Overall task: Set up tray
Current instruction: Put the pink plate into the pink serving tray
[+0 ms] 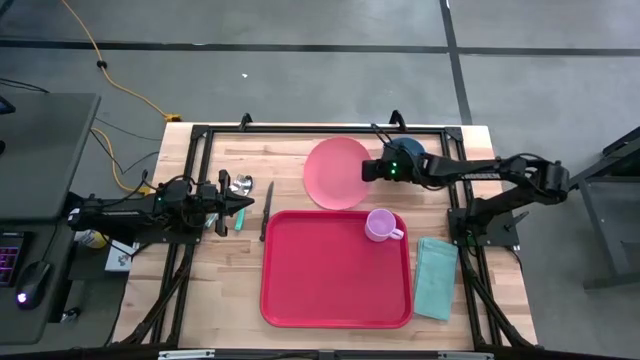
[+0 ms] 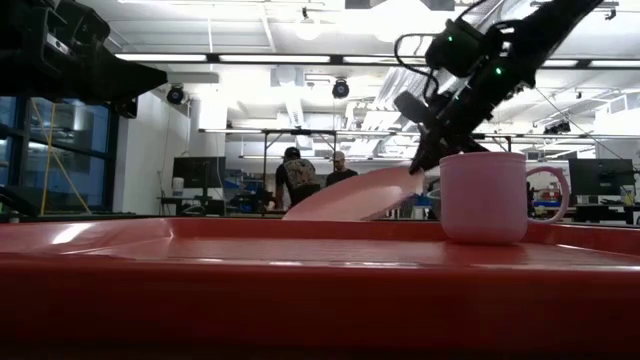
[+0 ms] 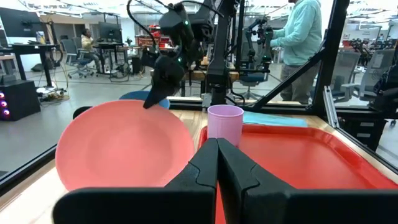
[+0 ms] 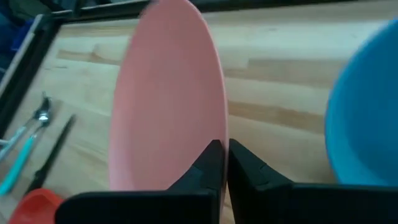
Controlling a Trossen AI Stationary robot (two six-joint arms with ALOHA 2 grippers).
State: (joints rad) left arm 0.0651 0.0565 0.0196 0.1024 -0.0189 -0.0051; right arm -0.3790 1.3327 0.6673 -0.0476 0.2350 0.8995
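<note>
The large red tray (image 1: 335,285) lies flat on the wooden table, with a pink cup (image 1: 380,225) upright in its far right corner. Beyond the tray's far rim a round pink plate (image 1: 336,172) is tilted, its right side raised. My right gripper (image 1: 368,170) is shut on that raised side; the same gripper (image 2: 420,165) shows above the plate (image 2: 350,195) in the low view. My left gripper (image 1: 240,203) waits shut and holding nothing at the table's left, pointing level toward the tray. My right gripper pinches the plate's rim (image 4: 219,134) on its right side between its two fingers. The fingers come slanting down from the table's right. The plate is tilted, its held side up and its left side low (image 3: 65,168). I cannot tell whether the low side touches the table.
A blue dish (image 1: 408,152) sits under the right arm at the far right. A folded teal cloth (image 1: 435,277) lies right of the tray. A knife (image 1: 267,205) and other cutlery (image 1: 240,185) lie left of the tray, near my left gripper. People stand in the room beyond.
</note>
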